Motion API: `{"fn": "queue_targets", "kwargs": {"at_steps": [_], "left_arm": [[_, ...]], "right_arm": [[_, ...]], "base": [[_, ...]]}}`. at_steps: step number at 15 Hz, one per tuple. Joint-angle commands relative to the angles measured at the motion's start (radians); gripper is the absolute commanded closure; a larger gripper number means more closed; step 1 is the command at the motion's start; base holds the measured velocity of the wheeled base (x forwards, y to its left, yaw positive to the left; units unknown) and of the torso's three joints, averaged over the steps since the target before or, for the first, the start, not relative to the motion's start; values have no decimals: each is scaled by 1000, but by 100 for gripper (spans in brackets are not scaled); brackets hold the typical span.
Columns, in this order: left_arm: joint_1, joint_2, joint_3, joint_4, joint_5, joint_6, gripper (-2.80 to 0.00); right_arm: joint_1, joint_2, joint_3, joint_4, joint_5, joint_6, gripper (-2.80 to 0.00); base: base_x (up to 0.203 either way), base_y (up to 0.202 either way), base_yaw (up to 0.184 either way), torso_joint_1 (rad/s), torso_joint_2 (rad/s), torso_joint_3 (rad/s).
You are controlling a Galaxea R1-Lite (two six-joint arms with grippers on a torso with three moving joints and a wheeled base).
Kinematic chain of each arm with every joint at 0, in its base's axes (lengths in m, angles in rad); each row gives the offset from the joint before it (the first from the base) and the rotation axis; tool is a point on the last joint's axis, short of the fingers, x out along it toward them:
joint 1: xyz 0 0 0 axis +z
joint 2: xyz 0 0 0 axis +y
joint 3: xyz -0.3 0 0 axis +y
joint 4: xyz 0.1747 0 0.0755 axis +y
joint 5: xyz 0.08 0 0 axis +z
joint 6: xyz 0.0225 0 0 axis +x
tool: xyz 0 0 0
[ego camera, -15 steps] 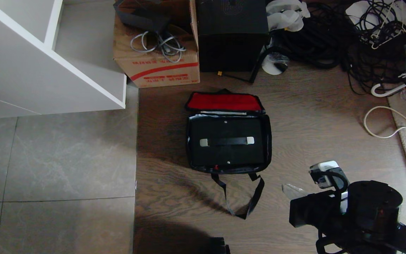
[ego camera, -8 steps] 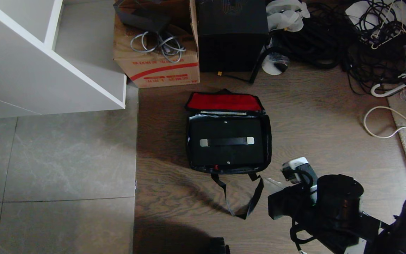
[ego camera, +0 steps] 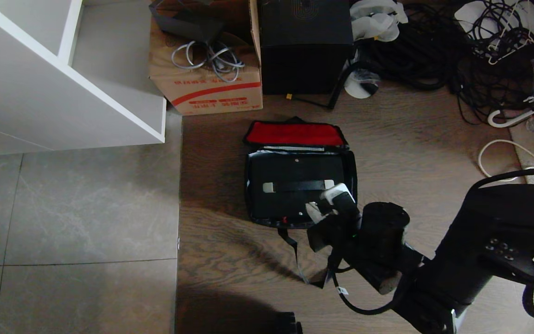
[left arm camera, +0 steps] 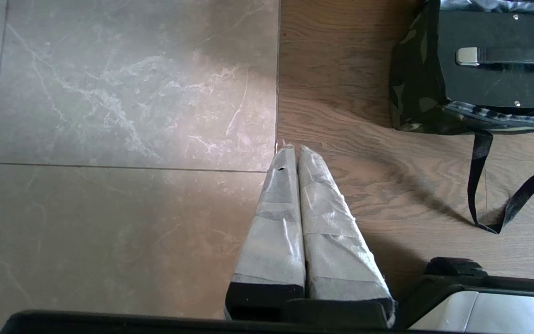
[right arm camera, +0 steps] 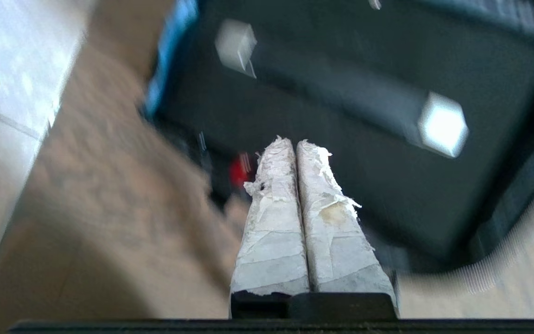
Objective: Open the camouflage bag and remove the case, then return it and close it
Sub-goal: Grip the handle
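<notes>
In the head view you have the camouflage bag [ego camera: 351, 172] lying open on the wood floor [ego camera: 415, 153] at the centre of the frame, its flap folded back toward the top so the red lining [ego camera: 295, 133] faces up. The case [ego camera: 290, 185] sits flat inside the bag, filling it almost edge to edge, with its black handle [ego camera: 297, 186] running across the middle between two silver end fittings. A small red tab [ego camera: 284, 219] shows at the case's lower edge, and the bag's black strap [ego camera: 295, 255] loops out onto the floor below it. Your right gripper [ego camera: 312, 211] reaches in from the lower right and hangs over the lower right corner of the case; whether it touches the case you cannot tell. In the right wrist view its taped fingers [right arm camera: 271, 222] stand pressed together side by side with nothing between them, the tips over the case near the red tab. Your left gripper [left arm camera: 290, 150] shows only in the left wrist view, its fingers closed flat against each other and empty, pointing at the seam where grey tile [left arm camera: 109, 116] meets wood, well apart from the bag at the upper right of that frame. At the top of the head view sit a cardboard box [ego camera: 206, 88] and a taller black box [ego camera: 305, 44].
</notes>
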Motion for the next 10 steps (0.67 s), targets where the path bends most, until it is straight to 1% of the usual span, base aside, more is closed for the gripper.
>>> {"fn": "queue_targets", "kwargs": {"at_steps": [1, 2, 3, 4, 5, 7, 9, 10], "left_arm": [[0, 0, 9, -1, 0, 0, 0], [0, 0, 9, -1, 0, 0, 0], [0, 0, 9, -1, 0, 0, 0], [0, 0, 9, -1, 1, 0, 0], [0, 0, 9, -1, 0, 0, 0], [0, 0, 9, -1, 1, 0, 0], [0, 0, 9, -1, 1, 0, 0], [0, 0, 9, -1, 1, 0, 0]], "right_arm": [[-3, 41, -97, 104, 13, -20, -280], [-3, 44, -132, 156, 8, -29, -280], [-6, 38, -146, 207, 9, -74, 0], [-12, 34, -149, 235, 10, -98, 0], [-15, 29, -147, 290, 8, -118, 0], [-15, 6, -153, 346, 9, -131, 0], [-13, -10, -155, 358, 8, -139, 0], [-13, -15, -152, 358, 15, -130, 0]], "base": [[0, 0, 0, 0, 0, 0], [0, 0, 0, 0, 0, 0], [0, 0, 0, 0, 0, 0], [0, 0, 0, 0, 0, 0], [0, 0, 0, 0, 0, 0], [0, 0, 0, 0, 0, 0], [0, 0, 0, 0, 0, 0], [0, 0, 0, 0, 0, 0]]}}
